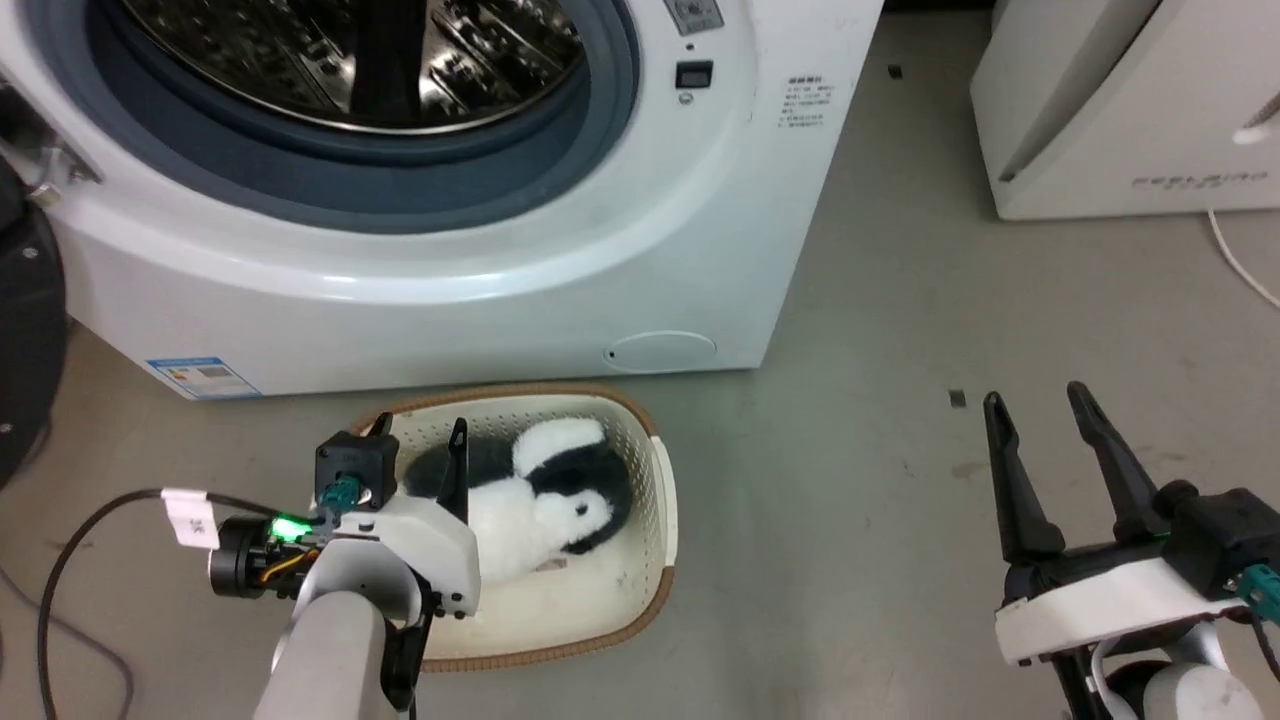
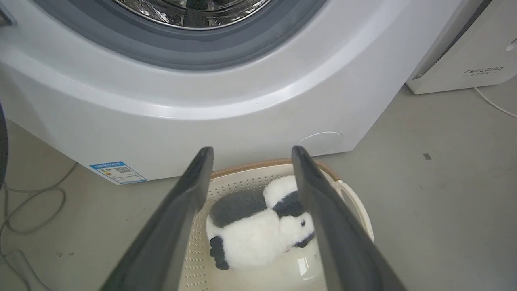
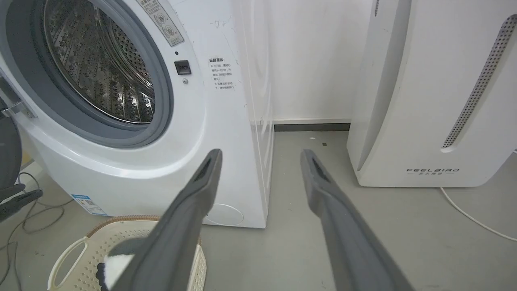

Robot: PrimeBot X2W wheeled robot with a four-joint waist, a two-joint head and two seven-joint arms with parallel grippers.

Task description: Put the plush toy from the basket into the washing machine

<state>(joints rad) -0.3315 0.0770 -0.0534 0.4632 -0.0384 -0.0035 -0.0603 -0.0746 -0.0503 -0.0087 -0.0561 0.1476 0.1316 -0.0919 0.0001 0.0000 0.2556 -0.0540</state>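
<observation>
The plush toy (image 1: 540, 490), fluffy black and white, lies curled inside the cream basket (image 1: 660, 520) on the floor in front of the washing machine (image 1: 500, 270). The washer's porthole is uncovered and shows the steel drum (image 1: 350, 60). My left gripper (image 1: 420, 430) hovers open over the basket's left part, above the toy and apart from it. In the left wrist view the toy (image 2: 250, 238) sits between and below the open left gripper (image 2: 252, 150). My right gripper (image 1: 1035, 398) stands open and holds nothing, over bare floor far right of the basket; in its own wrist view this gripper (image 3: 261, 152) points at the washer's right corner.
A white FEELBIRD appliance (image 3: 424, 101) stands right of the washer with a white cord (image 1: 1235, 255) trailing on the floor. The washer's dark door (image 1: 25, 330) hangs open at the far left. A black cable (image 1: 60, 580) loops over the floor by my left arm.
</observation>
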